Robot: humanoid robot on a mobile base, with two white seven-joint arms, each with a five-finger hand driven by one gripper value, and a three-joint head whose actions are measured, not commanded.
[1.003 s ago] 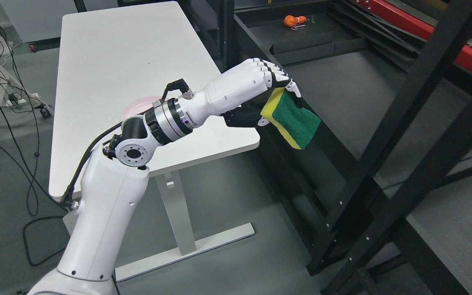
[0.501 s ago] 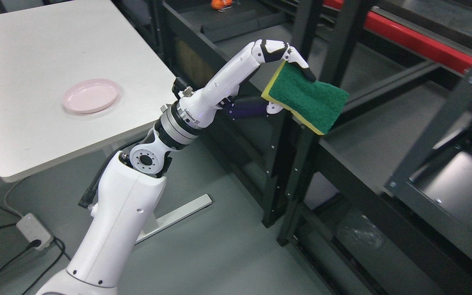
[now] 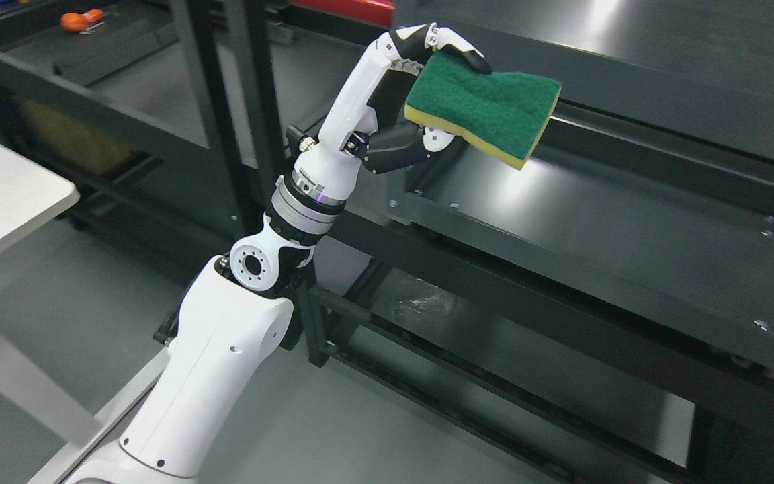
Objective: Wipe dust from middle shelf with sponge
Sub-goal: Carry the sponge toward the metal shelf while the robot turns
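- Green scouring felt is facing you on the sponge [image 3: 484, 107], with its yellow foam layer showing along the lower edge and the right end.
- Your left hand [image 3: 404, 101] is grasping the sponge at its left end: white fingers [image 3: 457, 48] are curling over the top edge, and the dark thumb [image 3: 397, 149] is pressing from below.
- You are seeing the sponge held up in the air at about one o'clock in the picture, above the black middle shelf [image 3: 629, 228] and apart from its surface.
- Your left arm [image 3: 226, 349] is reaching up from seven o'clock, in front of a black upright post [image 3: 259, 107] of the rack.
- Toward nine o'clock, a corner of a white table [image 3: 4, 202] is showing.
- At eleven o'clock, far back, an orange object [image 3: 78, 20] is lying on another dark shelf; you cannot tell what it is.
- Your right hand is staying outside the picture.
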